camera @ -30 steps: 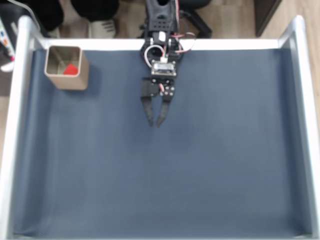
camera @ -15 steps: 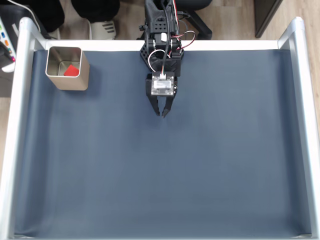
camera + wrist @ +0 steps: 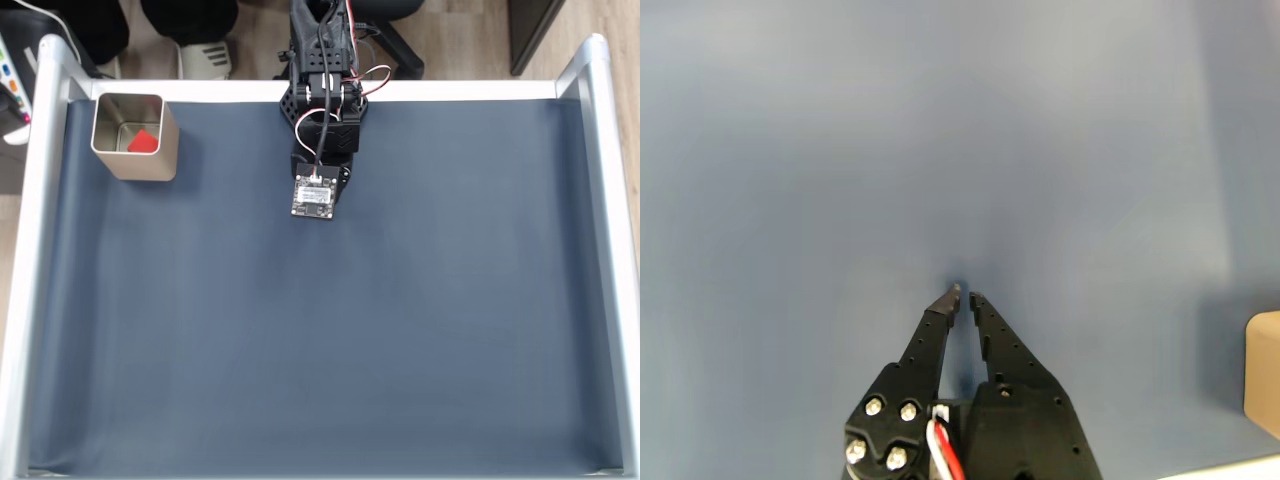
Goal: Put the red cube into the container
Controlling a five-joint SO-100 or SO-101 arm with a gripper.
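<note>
Cube sits inside the tin, at the far left corner of the mat in the fixed view, its red face showing against the shiny floor; as far as I can judge, the placing itself is done. What has changed over the last second is the arm: a moment ago I could see both fingers reaching out over the mat with a gap between them, then they drew together, and now the wrist has folded so far back toward the base that the small camera board hides them from above. In the wrist view the gripper points at bare blue cloth, its tips drawn almost together with only a thin slit between them, and nothing is held. A pale corner of the tin shows at the right edge of that view, well apart from the fingers.

I read this as the arm retreating to its rest pose, not lining up another grasp. The tin has not shifted between the frames and the cube lies as it did, so nothing was knocked on the way back. All I would want from here is for the arm to settle without swinging left toward the tin
</note>
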